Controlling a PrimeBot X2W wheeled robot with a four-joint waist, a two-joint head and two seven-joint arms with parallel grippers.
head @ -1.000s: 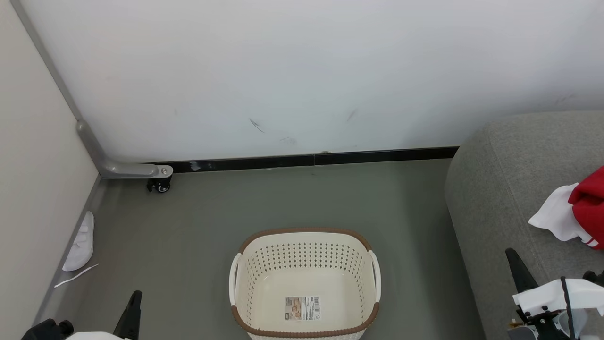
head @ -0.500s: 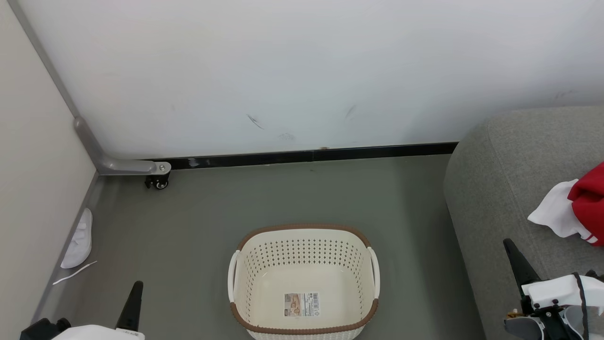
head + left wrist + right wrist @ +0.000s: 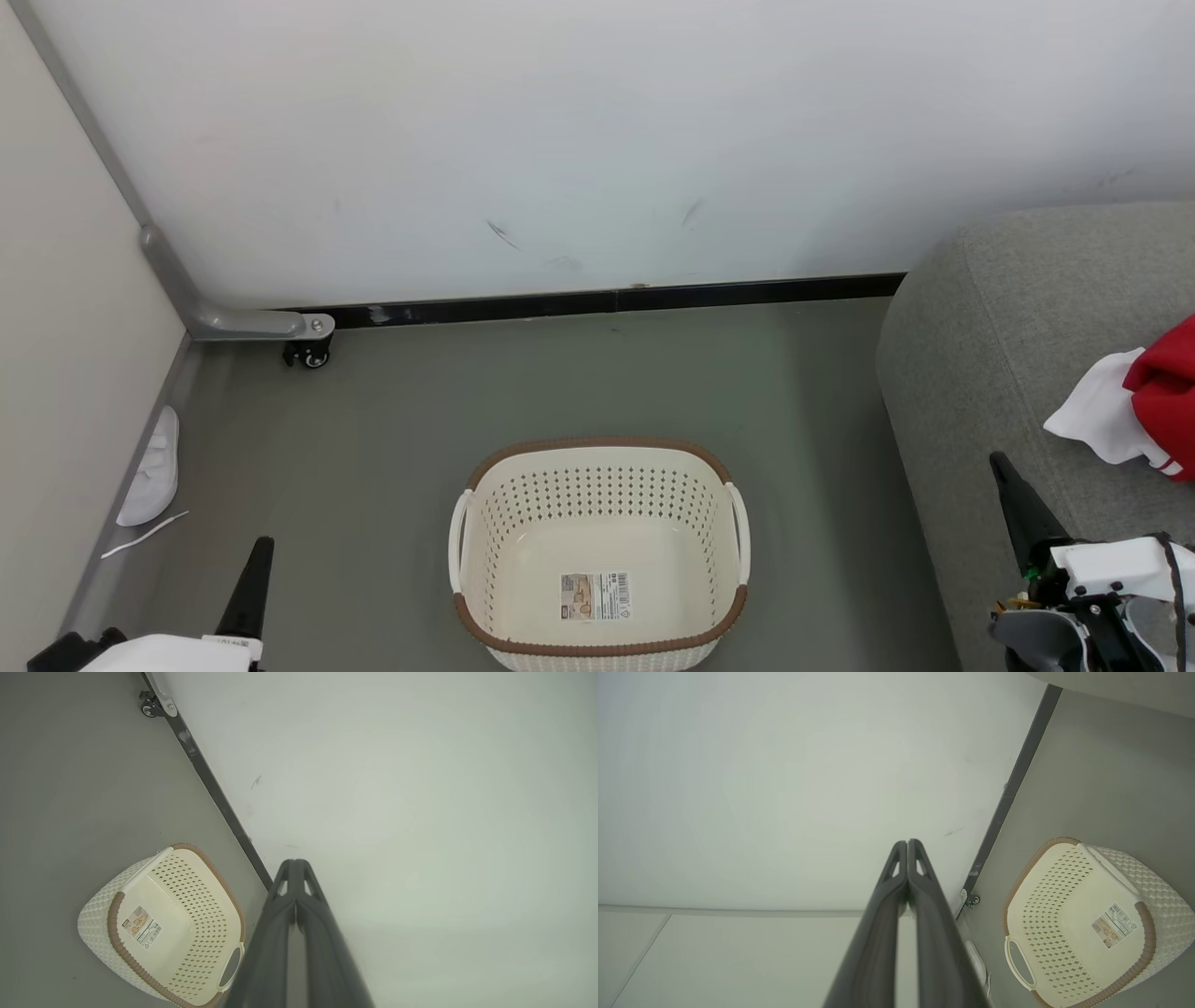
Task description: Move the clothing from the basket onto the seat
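A white slipper (image 3: 149, 464) lies on the floor by the left wall. The left end effector (image 3: 262, 551) hangs fully closed, holding nothing. The basket (image 3: 597, 444) stands empty at centre, label visible inside. The right end effector (image 3: 1001, 462), also closed and empty, hovers over the seat (image 3: 1008, 308), where the clothing (image 3: 1159, 399) lies.

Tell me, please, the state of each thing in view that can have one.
basket: upright on the floor, empty.
clothing: out of the basket, lying crumpled.
seat: bearing the clothing.
left pincer: shut, holding nothing.
right pincer: shut, holding nothing.
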